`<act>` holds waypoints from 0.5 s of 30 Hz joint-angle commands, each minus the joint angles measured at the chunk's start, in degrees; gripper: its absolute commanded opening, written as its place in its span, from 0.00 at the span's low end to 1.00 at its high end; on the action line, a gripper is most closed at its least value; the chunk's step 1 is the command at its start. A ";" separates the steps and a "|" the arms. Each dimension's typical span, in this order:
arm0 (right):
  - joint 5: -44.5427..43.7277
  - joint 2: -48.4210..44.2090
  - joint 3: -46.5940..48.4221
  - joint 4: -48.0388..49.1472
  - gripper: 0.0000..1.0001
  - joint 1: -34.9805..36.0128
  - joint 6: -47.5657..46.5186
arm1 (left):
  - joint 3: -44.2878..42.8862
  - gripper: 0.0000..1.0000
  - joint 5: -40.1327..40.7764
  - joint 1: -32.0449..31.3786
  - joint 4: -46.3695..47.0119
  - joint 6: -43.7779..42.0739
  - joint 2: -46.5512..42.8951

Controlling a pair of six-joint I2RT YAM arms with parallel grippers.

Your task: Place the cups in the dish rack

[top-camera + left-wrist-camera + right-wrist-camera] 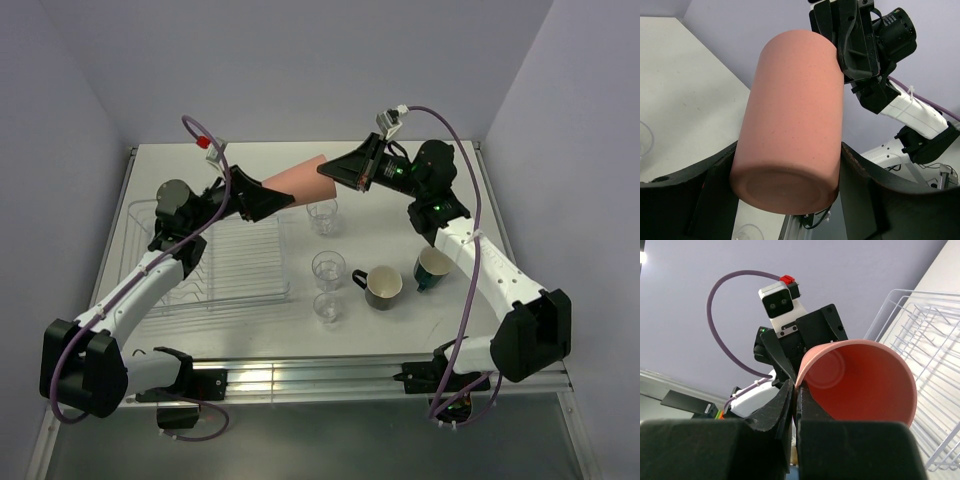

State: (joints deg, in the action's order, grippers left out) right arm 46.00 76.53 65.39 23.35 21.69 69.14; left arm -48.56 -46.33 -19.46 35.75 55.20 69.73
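Observation:
The tall salmon-orange cup (300, 182) hangs on its side in mid-air between both grippers, above the table's middle. My left gripper (270, 198) is shut on its base; in the left wrist view (787, 150) its fingers press both sides of the cup (795, 115). My right gripper (335, 170) pinches the rim; in the right wrist view (796, 385) one finger is inside the cup (865, 385) and one outside. The white wire dish rack (240, 292) lies at left, also seen in the right wrist view (920, 325).
Three clear tumblers (322, 215) (328, 268) (327, 306) stand right of the rack. A black handled mug (383, 287) and a dark green mug (432, 268) stand further right, under the right arm. Walls close the back and sides.

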 commanded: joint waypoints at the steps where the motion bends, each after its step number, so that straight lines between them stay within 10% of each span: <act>1: -0.29 -0.42 -0.26 2.75 0.00 -0.07 -1.46 | -2.24 0.30 -0.87 -0.75 2.49 0.34 -0.13; 4: -2.75 -1.38 0.09 -2.33 0.06 0.19 -5.94 | -4.00 0.00 -0.87 -0.84 -0.05 0.09 -0.47; 9: -13.53 -4.98 1.41 -16.64 0.45 0.72 -17.18 | -9.70 0.00 5.00 -0.93 -15.58 -7.28 -4.51; 15: -24.62 -9.28 1.24 -25.44 0.67 0.63 -24.22 | -17.97 0.00 13.78 -0.84 -40.02 -17.92 -9.17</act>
State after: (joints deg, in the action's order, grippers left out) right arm 30.26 70.59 65.49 4.78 22.37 52.21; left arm -60.23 -38.44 -20.14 6.74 44.16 65.17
